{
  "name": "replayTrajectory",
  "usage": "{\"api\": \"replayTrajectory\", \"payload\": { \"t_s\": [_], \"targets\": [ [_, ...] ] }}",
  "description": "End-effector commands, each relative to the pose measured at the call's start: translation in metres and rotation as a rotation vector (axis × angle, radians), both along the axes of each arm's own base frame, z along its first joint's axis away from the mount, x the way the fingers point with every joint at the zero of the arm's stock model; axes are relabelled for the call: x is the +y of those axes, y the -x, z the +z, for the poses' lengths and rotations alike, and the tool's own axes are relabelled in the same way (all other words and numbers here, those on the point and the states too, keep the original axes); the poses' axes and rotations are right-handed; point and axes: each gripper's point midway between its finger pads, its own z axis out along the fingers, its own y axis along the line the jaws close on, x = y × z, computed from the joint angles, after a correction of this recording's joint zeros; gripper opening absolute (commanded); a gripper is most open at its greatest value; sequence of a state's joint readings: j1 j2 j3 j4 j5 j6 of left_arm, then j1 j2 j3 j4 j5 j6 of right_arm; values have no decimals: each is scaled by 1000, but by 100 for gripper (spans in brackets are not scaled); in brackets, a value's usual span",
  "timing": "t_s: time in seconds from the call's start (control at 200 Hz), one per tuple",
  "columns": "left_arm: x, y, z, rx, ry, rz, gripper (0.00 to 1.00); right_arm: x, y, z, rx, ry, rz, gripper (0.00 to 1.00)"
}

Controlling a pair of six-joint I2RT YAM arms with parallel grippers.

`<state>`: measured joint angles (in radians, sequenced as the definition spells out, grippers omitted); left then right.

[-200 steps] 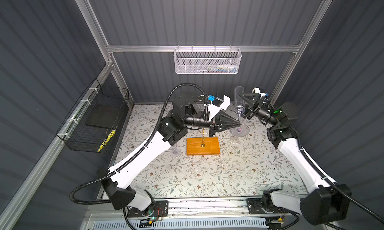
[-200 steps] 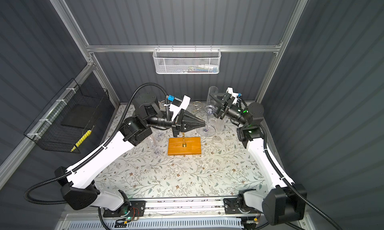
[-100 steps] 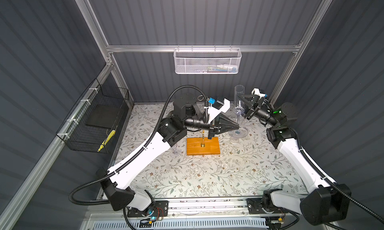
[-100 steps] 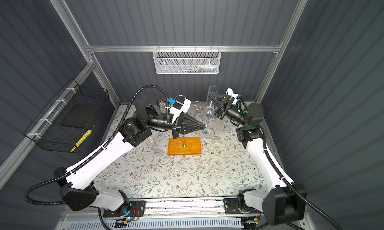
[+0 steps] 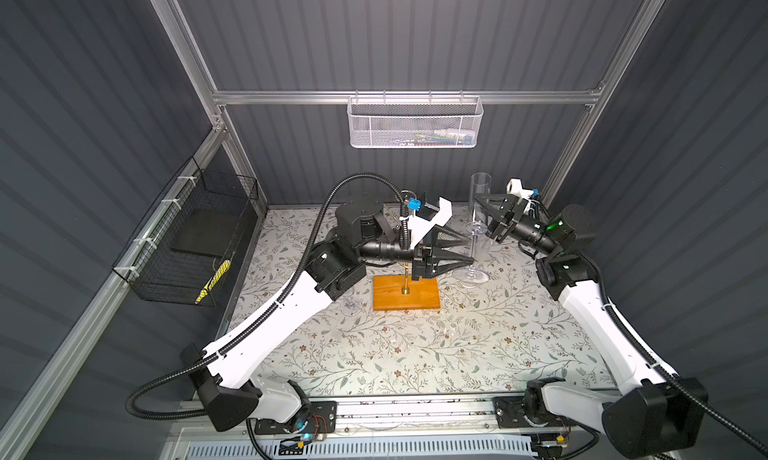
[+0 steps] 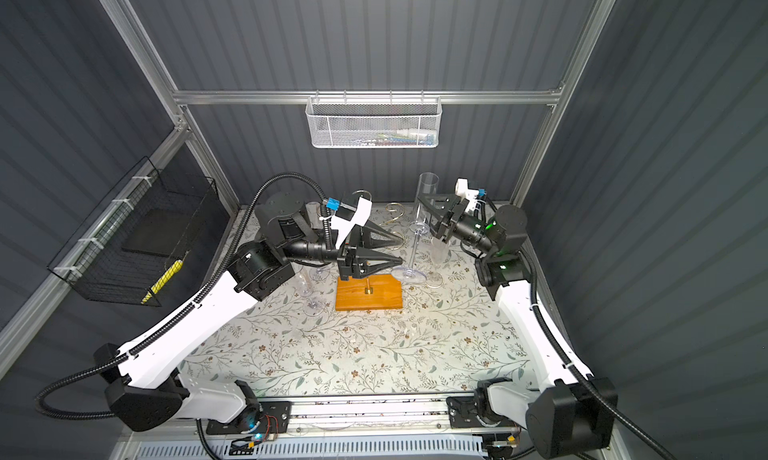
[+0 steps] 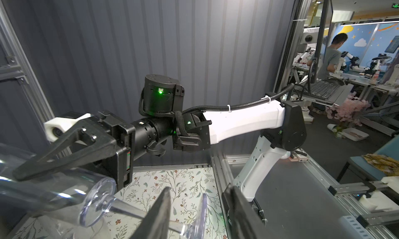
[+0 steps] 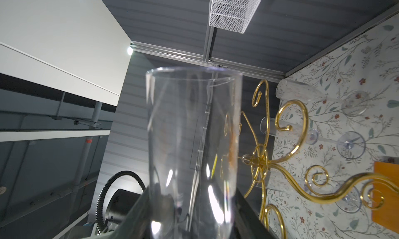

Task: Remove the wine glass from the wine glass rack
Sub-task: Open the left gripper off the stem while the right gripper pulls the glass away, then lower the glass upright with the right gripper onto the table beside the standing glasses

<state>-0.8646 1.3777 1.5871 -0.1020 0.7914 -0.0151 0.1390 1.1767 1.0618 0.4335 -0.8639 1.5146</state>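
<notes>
Beneath the left pincer (image 5: pixel 469 250), most of the wine glass rack (image 5: pixel 390 298) hides.

This is a robotics lab, and this corner of it is built as a test cell. An aluminium frame (image 5: pixel 399 97) lined with grey ribbed panels (image 5: pixel 374 34) boxes in the surface (image 5: pixel 415 354), which wears a floral cover. The left arm (image 5: pixel 282 312) and right arm (image 5: pixel 602 325) stand on a metal rail (image 5: pixel 415 406) at the surface's front edge. A white mesh basket (image 5: pixel 413 125) hangs above its back edge, a black wire basket (image 5: pixel 187 237) off its left side. Out beyond the surface, the left wrist view shows a monitor (image 7: pixel 323 32), a keyboard (image 7: pixel 321 90) and a person (image 7: pixel 331 54) at benches (image 7: pixel 356 80) carrying more robot arms (image 7: pixel 347 56).
</notes>
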Motion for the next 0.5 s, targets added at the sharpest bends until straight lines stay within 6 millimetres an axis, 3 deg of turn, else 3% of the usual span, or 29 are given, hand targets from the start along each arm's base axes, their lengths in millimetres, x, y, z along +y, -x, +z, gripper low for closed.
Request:
{"api": "replayTrajectory", "payload": {
  "t_s": [0.0, 0.06, 0.085, 0.245, 0.495],
  "targets": [
    [9, -2, 11, -25, 39, 75, 54, -8, 12, 22, -130, 63, -43, 36],
    [13, -5, 11, -24, 40, 106, 57, -11, 10, 19, -134, 103, -64, 36],
    [14, -5, 11, -23, 42, 117, 58, -14, 21, 27, -173, 120, -76, 36],
    [24, -10, 11, -20, 43, 189, 61, -31, 34, 28, -247, 271, -169, 35],
    [45, -19, 11, -16, 61, 332, 63, -71, 58, 2, -353, 618, -429, 34]
  ]
}}
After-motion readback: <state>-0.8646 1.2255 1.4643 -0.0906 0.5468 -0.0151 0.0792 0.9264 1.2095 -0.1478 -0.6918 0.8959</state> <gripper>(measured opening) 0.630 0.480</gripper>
